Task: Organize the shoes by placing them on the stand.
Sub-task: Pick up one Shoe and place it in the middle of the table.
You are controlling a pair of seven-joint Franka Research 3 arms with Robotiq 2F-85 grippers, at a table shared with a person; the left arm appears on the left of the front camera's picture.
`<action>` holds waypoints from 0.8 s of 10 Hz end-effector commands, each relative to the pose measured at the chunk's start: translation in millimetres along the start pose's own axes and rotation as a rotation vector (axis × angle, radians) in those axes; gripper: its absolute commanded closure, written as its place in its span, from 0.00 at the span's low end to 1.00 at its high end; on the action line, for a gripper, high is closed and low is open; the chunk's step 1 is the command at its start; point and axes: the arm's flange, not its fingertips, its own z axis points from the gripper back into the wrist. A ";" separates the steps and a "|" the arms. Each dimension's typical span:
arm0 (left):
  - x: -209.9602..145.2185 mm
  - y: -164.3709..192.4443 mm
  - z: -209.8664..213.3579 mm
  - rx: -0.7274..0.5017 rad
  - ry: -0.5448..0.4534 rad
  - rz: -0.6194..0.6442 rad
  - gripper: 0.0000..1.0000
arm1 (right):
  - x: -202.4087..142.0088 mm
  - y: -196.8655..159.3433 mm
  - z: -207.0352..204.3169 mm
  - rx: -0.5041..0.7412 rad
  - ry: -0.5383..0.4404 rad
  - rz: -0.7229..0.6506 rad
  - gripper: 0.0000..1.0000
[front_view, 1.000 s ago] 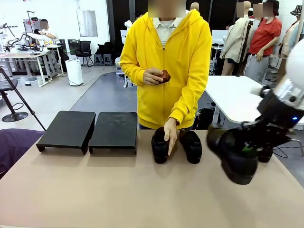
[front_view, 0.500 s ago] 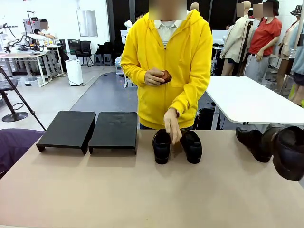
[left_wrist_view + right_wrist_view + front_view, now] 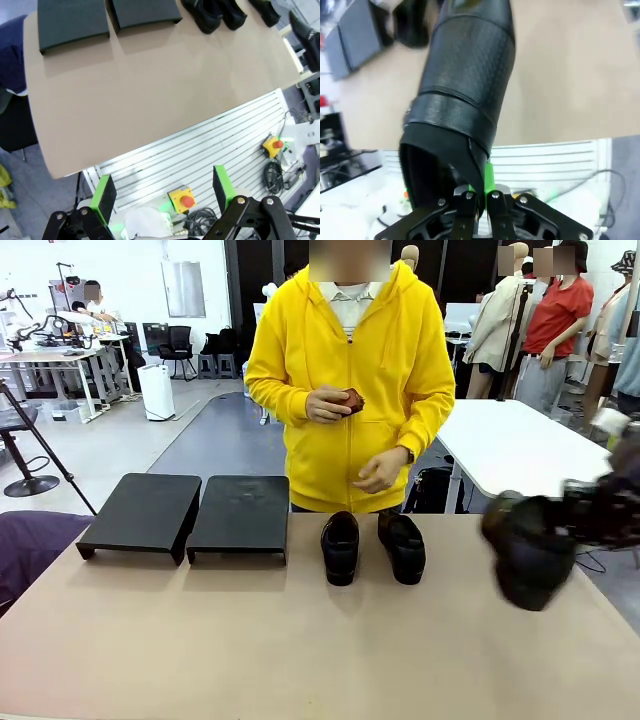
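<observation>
Tan surface (image 3: 300, 640) seen from the robot's side. A person in a yellow hoodie (image 3: 350, 360) stands at its far edge.

Counts: 4 black shoes, 2 black stands.

Landmark is the centre pair (image 3: 340, 547): 2 shoes side by side, close to the far edge. Just left of the pair, also along the far edge, are the 2 stands (image 3: 240, 512), side by side w/ bare tops. On the pair's near side is a wide bare stretch of surface, right out to the near edge.

Right of the pair, the third shoe (image 3: 265, 11) lies on the surface near the right edge. Farther right, the fourth shoe (image 3: 465, 85) is in the air by that edge, blurred in the front view. The right gripper (image 3: 479, 189) has its fingers clamped on the shoe's collar.

The left gripper (image 3: 162, 192) has its fingers apart w/ nothing between. It hangs high, beyond the near edge.

Above the pair, one hand (image 3: 380, 472) hovers w/o touching. The other hand (image 3: 322, 403) holds a small brown thing at the chest.
</observation>
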 end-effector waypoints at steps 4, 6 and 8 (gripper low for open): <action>0.0 -0.4 0.8 -0.017 0.000 -0.011 0.00 | -47.9 177.5 -149.4 0.036 0.026 0.094 1.00; 0.0 -0.4 0.8 -0.017 0.000 -0.011 0.00 | -54.0 219.7 -218.8 0.039 0.087 0.167 1.00; 0.0 -0.4 0.8 -0.017 0.000 -0.011 0.00 | -46.6 241.3 -261.7 0.123 0.138 0.180 1.00</action>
